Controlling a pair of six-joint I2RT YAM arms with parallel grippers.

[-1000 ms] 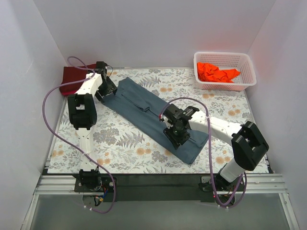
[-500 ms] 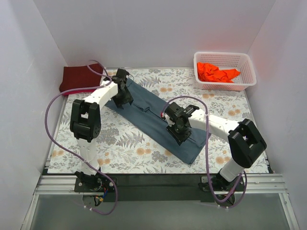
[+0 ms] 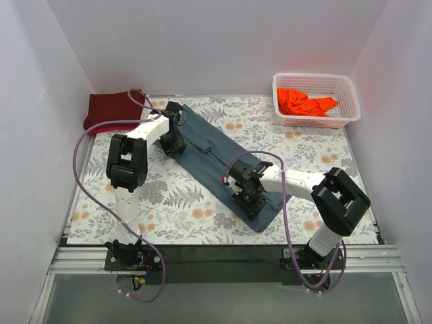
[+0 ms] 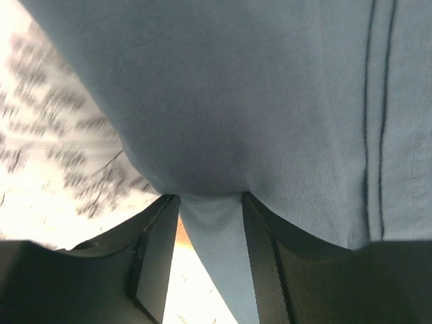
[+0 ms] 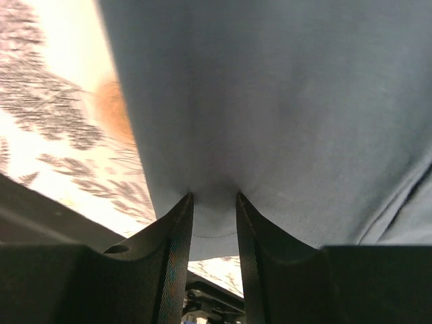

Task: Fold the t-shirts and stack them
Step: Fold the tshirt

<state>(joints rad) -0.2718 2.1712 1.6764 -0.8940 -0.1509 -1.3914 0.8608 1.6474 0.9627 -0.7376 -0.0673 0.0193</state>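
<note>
You had the left end effector [image 3: 175, 142] and right end effector [image 3: 251, 202] pressed part open on the blue-grey t-shirt [image 3: 214, 156] mid-fold, so next probably needed an even carry-over.

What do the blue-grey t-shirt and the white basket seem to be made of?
The blue-grey t-shirt is probably a matte cotton knit: it shows fine fabric texture, stitched seams and soft folds. The white basket is likely rigid, smooth plastic, judging by its moulded lattice walls.
</note>
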